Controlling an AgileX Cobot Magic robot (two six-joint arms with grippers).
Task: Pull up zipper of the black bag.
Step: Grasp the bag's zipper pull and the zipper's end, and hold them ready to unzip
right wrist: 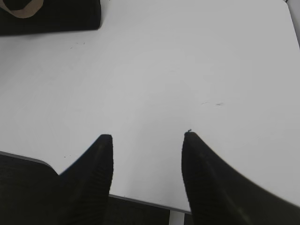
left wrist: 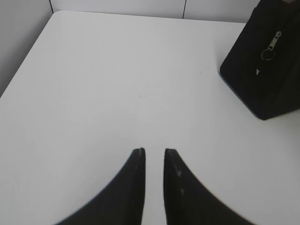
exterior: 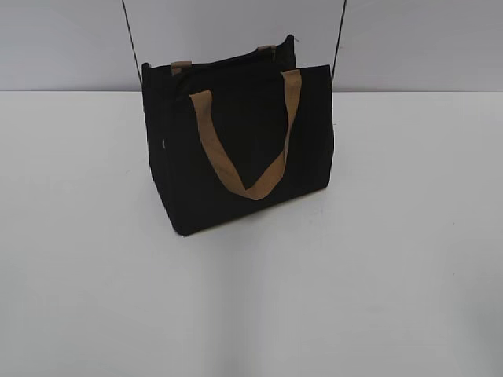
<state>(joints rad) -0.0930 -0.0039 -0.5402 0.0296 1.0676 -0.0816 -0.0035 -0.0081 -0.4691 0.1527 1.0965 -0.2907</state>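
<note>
The black bag [exterior: 189, 188] stands upright at the table's middle, a tan strap handle [exterior: 250, 188] hanging down its front. Short tan tabs [exterior: 181, 67] sit on its top edge, where the zipper line [exterior: 224, 60] runs. The silvery zipper pull [left wrist: 271, 47] with a ring hangs on the bag's end face [left wrist: 267, 79]; it shows as a small speck in the exterior view [exterior: 163, 144]. My left gripper [left wrist: 154, 151] is empty, its fingers nearly together, well short of the bag. My right gripper [right wrist: 149, 136] is open and empty, far from the bag's corner [right wrist: 70, 18].
The white table [exterior: 377, 259] spreads around the bag. Its near edge shows under the right gripper [right wrist: 140, 201]. Two thin dark cables [exterior: 132, 39] rise behind the bag against the grey wall. Neither arm shows in the exterior view.
</note>
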